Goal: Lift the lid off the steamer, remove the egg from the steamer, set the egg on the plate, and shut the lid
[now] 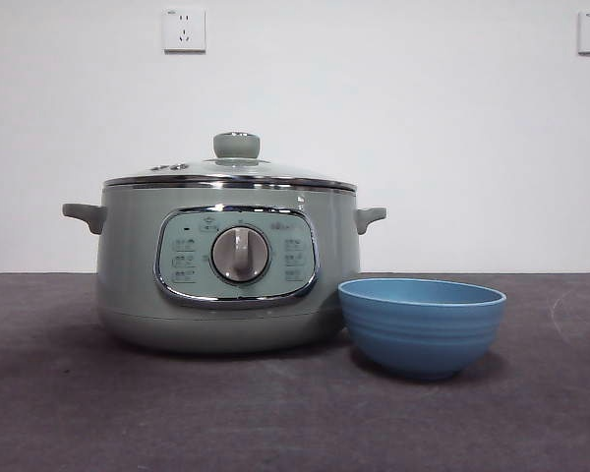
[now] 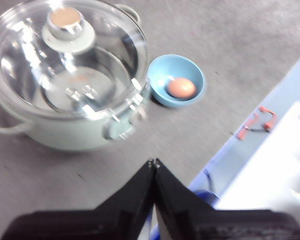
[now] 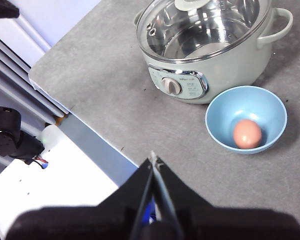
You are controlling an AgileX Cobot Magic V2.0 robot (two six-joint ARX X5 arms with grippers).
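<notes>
The sage-green steamer (image 1: 226, 270) stands on the grey table with its glass lid (image 1: 231, 175) seated on it, also seen as the lid (image 2: 65, 55) and the lid (image 3: 202, 25) from above. Right beside it sits the blue plate (image 1: 421, 324), a small bowl. The egg (image 2: 181, 88) lies inside the plate (image 2: 162, 75); the egg (image 3: 247, 133) rests low in the plate (image 3: 225, 112). My left gripper (image 2: 153, 162) is shut and empty, high above the table's edge. My right gripper (image 3: 153, 159) is also shut and empty, away from the steamer (image 3: 220, 65).
The table's edge (image 3: 55, 107) runs close under both grippers, with pale floor and white equipment beyond it. An orange cable piece (image 2: 257, 122) lies off the table. Two wall sockets (image 1: 184, 29) sit on the white wall behind.
</notes>
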